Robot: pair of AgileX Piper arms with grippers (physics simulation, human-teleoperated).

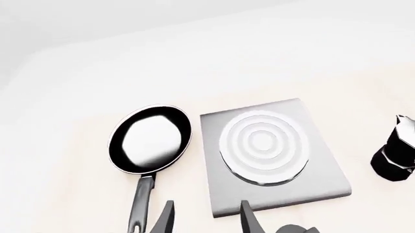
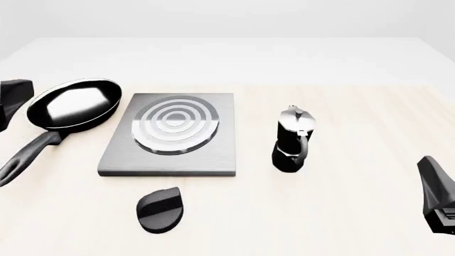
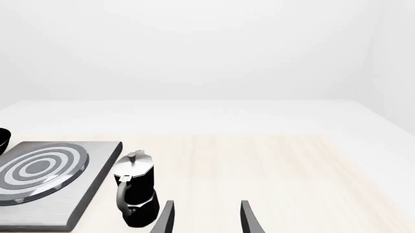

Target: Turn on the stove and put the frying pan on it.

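The frying pan (image 2: 74, 103) lies on the table left of the stove, its long handle (image 2: 30, 153) pointing toward the near left. The stove (image 2: 121, 154) is a grey plate with a ringed burner (image 2: 176, 124), and nothing stands on it. Its black teardrop knob (image 2: 161, 209) lies apart, in front of the plate. My left gripper (image 1: 207, 221) is open and empty, held back above the near side of the pan (image 1: 150, 140) and the stove (image 1: 324, 179). My right gripper (image 3: 206, 218) is open and empty too, near the table's right side.
A black moka pot (image 2: 293, 140) with a silver lid stands just right of the stove. It also shows close beside the right gripper's fingers, where the moka pot (image 3: 136, 190) stands upright. The left arm's black end (image 2: 13, 96) sits at the far left edge, the right arm's (image 2: 437, 193) at the near right.
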